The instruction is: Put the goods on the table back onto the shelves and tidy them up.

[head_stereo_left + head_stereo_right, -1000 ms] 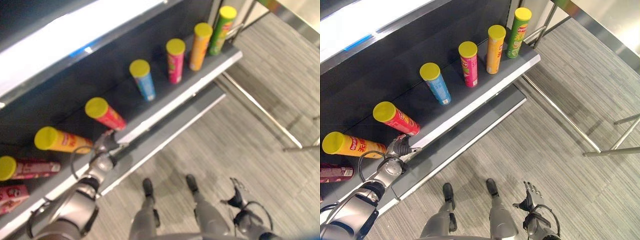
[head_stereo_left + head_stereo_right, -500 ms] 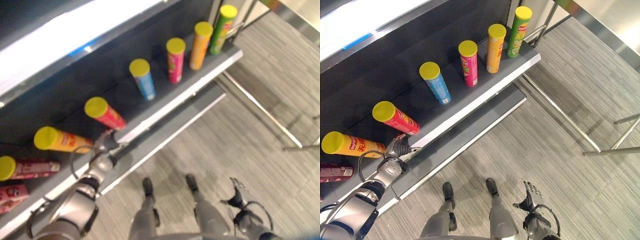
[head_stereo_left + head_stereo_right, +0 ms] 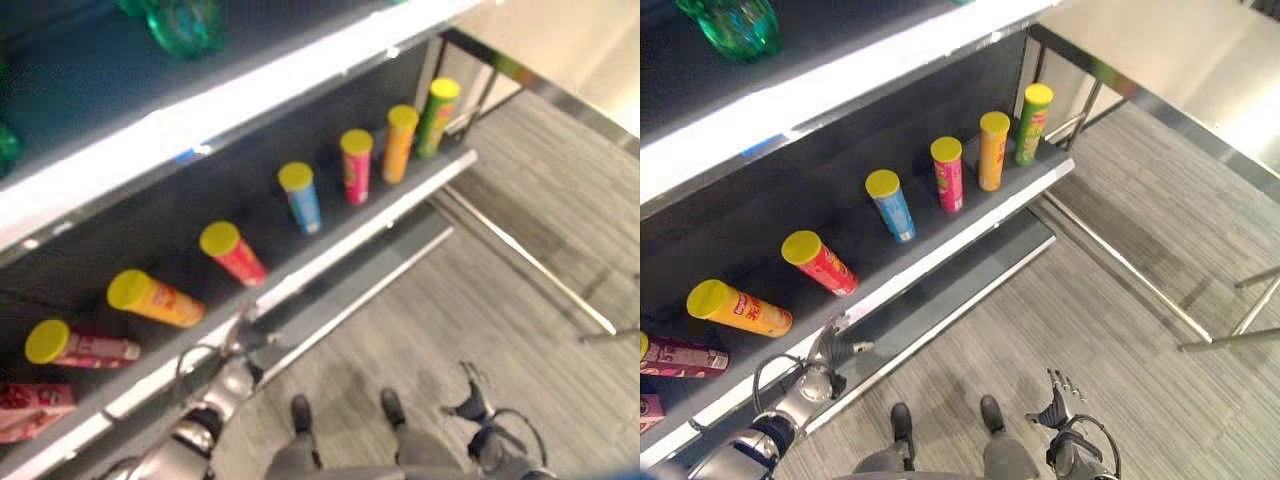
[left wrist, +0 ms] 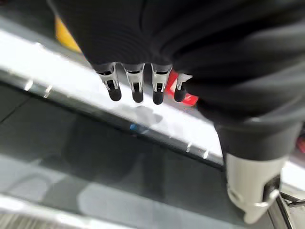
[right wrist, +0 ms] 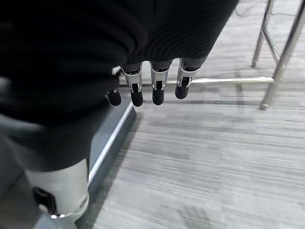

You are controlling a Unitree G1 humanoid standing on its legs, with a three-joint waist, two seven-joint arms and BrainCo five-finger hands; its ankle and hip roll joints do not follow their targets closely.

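Observation:
Seven yellow-lidded snack cans stand in a row on the dark shelf (image 3: pixel 970 225): green (image 3: pixel 1033 122), orange (image 3: pixel 992 150), pink (image 3: pixel 948 173), blue (image 3: pixel 890 203), red (image 3: pixel 820 262), yellow (image 3: pixel 740 308) and maroon (image 3: pixel 680 355). My left hand (image 3: pixel 825 352) is at the shelf's front edge, just below the red can, apart from it. In the left wrist view its fingers (image 4: pixel 136 88) are straight and hold nothing, with the red can (image 4: pixel 183 93) past them. My right hand (image 3: pixel 1058 392) hangs open low over the floor, fingers (image 5: pixel 157 86) straight and empty.
A green glass item (image 3: pixel 735 22) stands on the upper shelf above a bright white shelf edge (image 3: pixel 840 85). A lower grey shelf (image 3: pixel 960 290) juts out beneath. The metal table (image 3: pixel 1160 60) with thin legs (image 3: pixel 1120 265) stands at the right over grey plank floor.
The camera has tilted up, so the whole picture has shifted down and the upper shelf shows. The cans keep their places. My left hand sits slightly further from the red can.

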